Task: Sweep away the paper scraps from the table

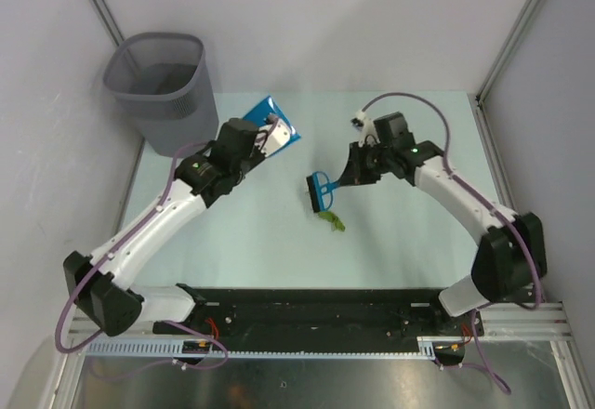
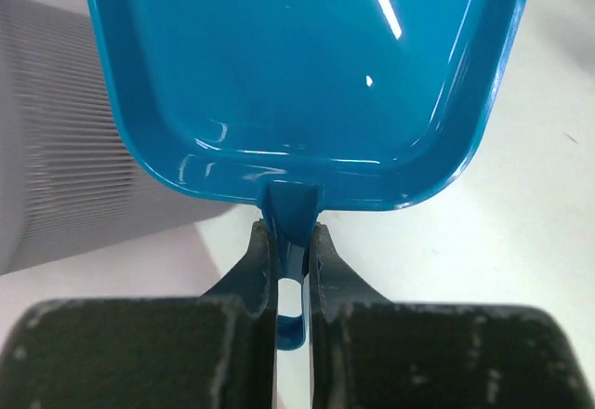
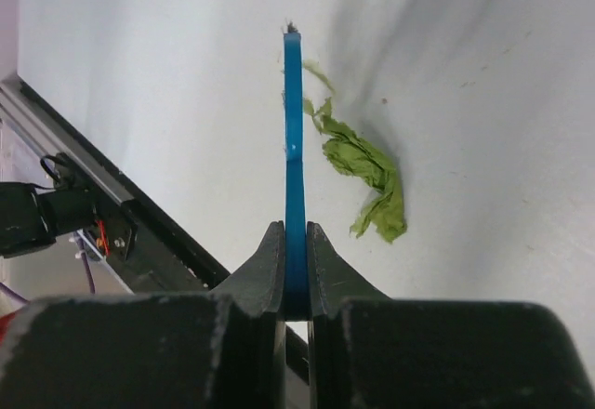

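- The left jaws are clamped on the blue dustpan (image 2: 297, 74) by its handle.
- The right jaws are clamped on the blue brush (image 3: 294, 149); green paper scraps (image 3: 367, 172) lie just beside it on the counter (image 1: 260, 242).

Bright, even overhead light is filling every view. Glare streaks are shining on the blue dustpan (image 2: 381, 5), the wastebasket (image 2: 56, 149) is blurring, and soft shadows are crossing the table (image 3: 400, 19).
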`<control>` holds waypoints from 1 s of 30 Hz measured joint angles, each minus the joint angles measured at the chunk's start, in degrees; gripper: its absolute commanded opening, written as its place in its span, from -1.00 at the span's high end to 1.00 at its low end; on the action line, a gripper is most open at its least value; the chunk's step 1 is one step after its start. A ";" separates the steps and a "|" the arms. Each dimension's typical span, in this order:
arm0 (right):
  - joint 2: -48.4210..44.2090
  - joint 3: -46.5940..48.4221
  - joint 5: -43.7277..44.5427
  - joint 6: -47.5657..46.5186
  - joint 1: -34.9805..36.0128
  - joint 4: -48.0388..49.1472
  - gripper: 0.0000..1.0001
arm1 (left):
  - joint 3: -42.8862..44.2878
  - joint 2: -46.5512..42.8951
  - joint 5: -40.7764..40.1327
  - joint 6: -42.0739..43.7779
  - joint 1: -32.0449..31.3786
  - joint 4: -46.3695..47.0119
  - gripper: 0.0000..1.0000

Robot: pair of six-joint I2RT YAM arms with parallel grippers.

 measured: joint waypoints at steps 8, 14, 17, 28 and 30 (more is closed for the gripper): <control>-13.84 3.80 13.07 -0.24 -2.36 -10.67 1.00 | -6.56 3.32 10.99 -5.07 -0.81 -4.83 0.99; -12.55 3.80 28.06 -0.15 -0.46 -22.80 1.00 | -14.69 6.64 12.81 -4.68 -5.38 -7.04 1.00; -11.50 3.80 32.52 0.37 1.27 -25.62 1.00 | -17.18 9.16 13.40 -3.98 -6.23 -8.44 1.00; -0.50 3.80 36.63 3.06 11.23 -25.81 1.00 | -19.06 13.88 13.05 -0.02 -6.21 -9.94 1.00; 0.28 3.82 35.69 3.26 13.14 -24.13 1.00 | -18.93 16.09 13.14 0.11 -6.21 -9.84 1.00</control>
